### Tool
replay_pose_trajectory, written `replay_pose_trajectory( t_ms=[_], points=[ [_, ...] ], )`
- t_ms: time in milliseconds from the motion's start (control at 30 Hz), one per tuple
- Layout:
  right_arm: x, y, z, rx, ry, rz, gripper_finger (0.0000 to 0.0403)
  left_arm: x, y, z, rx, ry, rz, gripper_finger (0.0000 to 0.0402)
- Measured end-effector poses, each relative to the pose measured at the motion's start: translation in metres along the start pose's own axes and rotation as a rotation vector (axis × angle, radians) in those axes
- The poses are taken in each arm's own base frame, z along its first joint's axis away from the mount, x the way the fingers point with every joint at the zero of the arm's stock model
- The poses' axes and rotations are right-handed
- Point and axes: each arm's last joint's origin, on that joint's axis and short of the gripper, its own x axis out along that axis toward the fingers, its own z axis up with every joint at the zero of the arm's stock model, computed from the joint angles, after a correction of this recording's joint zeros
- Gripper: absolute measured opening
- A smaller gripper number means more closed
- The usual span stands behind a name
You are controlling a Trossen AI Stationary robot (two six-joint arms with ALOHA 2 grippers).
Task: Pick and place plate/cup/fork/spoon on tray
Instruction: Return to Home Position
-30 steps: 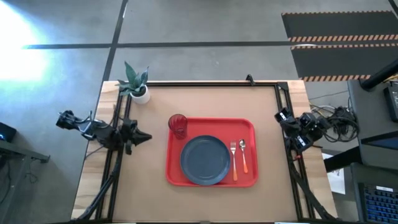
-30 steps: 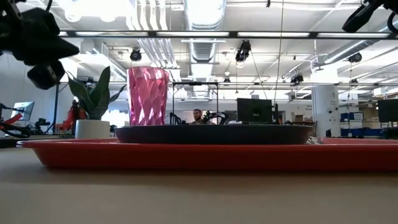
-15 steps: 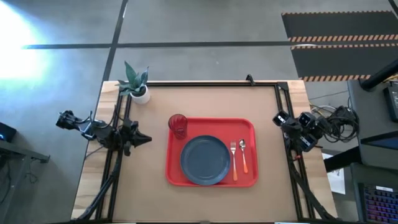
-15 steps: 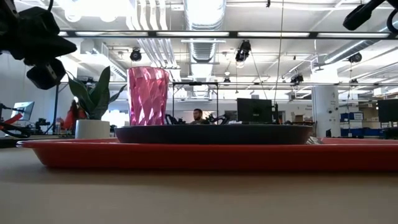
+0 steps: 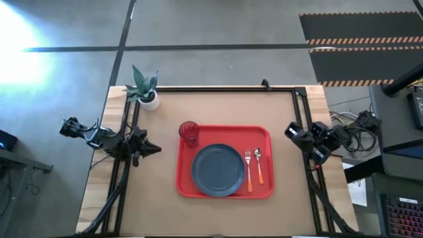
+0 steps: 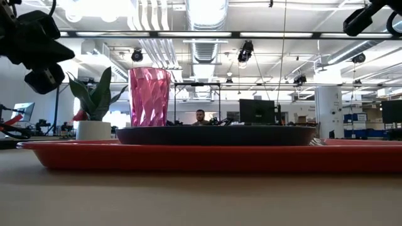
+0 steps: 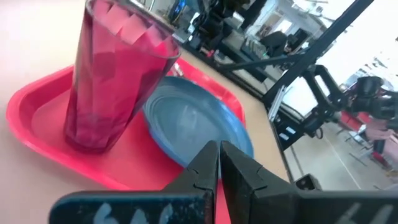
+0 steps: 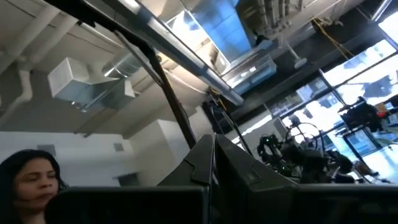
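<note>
Already plate (image 5: 218, 170) on tray (image 5: 264, 135).

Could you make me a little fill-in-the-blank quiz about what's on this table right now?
1. The plate lies on the red ____.
2. The cup stands upright in the tray's far ____ corner, seen from above.
3. Between the plate and the spoon lies the ____.
4. The left pincer, beside the tray, has its fingers ____.

Missing words: tray; left; fork; shut
</note>
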Motion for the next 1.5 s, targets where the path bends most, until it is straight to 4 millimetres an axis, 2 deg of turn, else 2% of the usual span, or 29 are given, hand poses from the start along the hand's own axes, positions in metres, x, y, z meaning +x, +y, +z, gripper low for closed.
replay_pose_trajectory(
  t_ms=[233, 467, 600, 867, 1033, 1133, 1500],
  points=[
    [0.0, -0.003, -0.005, 0.037, 0.038, -0.046, 0.0008, 0.0, 0.002, -0.002, 0.006, 0.021, 0.017, 0.0],
    [-0.005, -0.016, -0.027, 0.299, 0.198, -0.275, 0.0009, 0.0, 0.003, -0.003, 0.009, 0.031, 0.026, 0.0],
    [-0.008, -0.019, -0.032, 0.364, 0.235, -0.336, 0.0009, 0.0, 0.003, -0.003, 0.008, 0.031, 0.026, 0.0],
    [-0.011, -0.022, -0.037, 0.329, 0.273, -0.397, 0.0009, 0.0, 0.003, -0.003, 0.008, 0.031, 0.026, 0.0],
    [-0.016, -0.027, -0.047, 0.395, 0.365, -0.488, 0.0009, 0.0, 0.003, -0.003, 0.008, 0.031, 0.026, 0.0],
    [-0.015, -0.026, -0.046, 0.428, 0.37, -0.474, 0.0009, 0.0, 0.003, -0.003, 0.008, 0.032, 0.027, 0.0],
    [-0.013, -0.025, -0.043, 0.359, 0.353, -0.455, 0.0009, 0.0, 0.004, -0.005, 0.014, 0.043, 0.037, 0.0]
  ],
)
